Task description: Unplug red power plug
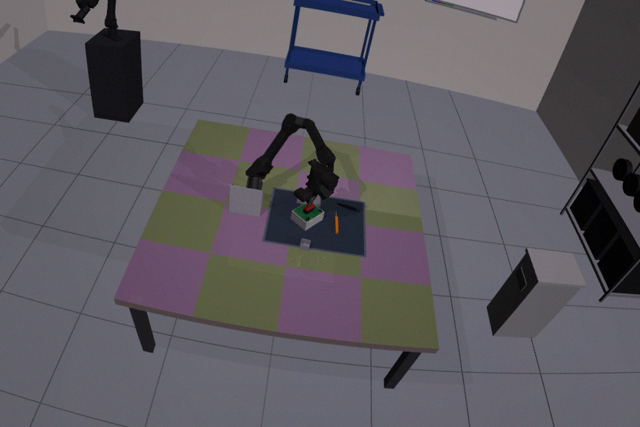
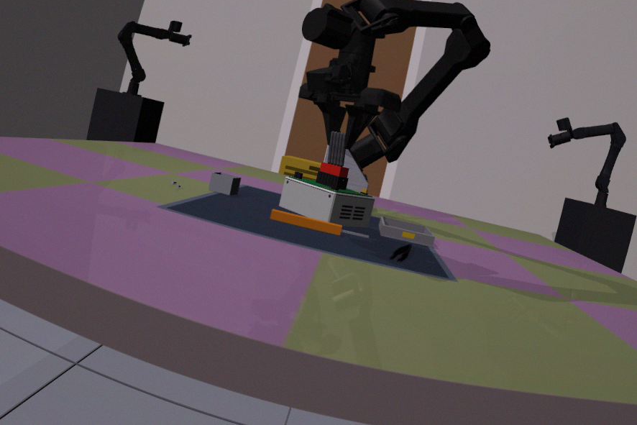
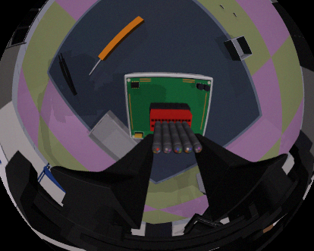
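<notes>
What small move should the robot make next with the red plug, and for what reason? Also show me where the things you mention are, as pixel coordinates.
I would lower the open jaws around the red plug [image 1: 308, 208] [image 2: 333, 170] [image 3: 171, 114] and close them on it, then rock it gently from side to side, rather than pull upward. The jaws are open above it, and it sits on the black socket [image 2: 329, 180] [image 3: 170, 106] with no visible gap, so it is probably not free.

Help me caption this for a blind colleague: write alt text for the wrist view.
A black gripper is open above a red plug with five dark cables, over a green circuit board. A grey tray lies lower left, an orange screwdriver upper left.
</notes>
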{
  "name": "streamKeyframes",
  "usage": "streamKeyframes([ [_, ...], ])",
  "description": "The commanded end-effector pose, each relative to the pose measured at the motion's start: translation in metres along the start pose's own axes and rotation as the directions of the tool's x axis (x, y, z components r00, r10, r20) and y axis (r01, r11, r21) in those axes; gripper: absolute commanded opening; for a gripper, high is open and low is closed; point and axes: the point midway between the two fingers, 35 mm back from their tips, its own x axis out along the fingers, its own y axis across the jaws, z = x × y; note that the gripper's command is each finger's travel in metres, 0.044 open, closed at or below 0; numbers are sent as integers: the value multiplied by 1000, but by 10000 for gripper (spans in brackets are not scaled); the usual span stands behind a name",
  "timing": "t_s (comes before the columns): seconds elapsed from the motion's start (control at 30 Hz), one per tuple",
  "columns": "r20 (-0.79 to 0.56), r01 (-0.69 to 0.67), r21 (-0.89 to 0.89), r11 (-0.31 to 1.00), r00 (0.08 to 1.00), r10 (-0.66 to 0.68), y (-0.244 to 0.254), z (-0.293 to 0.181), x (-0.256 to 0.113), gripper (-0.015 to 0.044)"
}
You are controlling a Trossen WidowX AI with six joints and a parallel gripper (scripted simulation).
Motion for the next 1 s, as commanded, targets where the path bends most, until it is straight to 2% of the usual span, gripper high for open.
streamKeyframes([
  [0.0, 25, 97, 9, 995, 995, -98, 7, 1, -13, 0],
  [0.13, 24, 164, 10, 986, 986, -164, 13, 1, -14, 0],
  [0.23, 24, 155, 10, 988, 988, -156, 12, 1, -14, 0],
  [0.53, 27, -64, 6, 998, 998, 64, -7, 1, -18, 0],
  [0.67, 27, -108, 5, 994, 994, 107, -11, 1, -18, 0],
  [0.77, 26, -80, 5, 997, 996, 80, -9, 1, -18, 0],
  [0.9, 25, 30, 8, 1000, 999, -30, 1, 1, -19, 0],
  [0.97, 25, 30, 8, 1000, 999, -30, 1, 1, -21, 0],
])
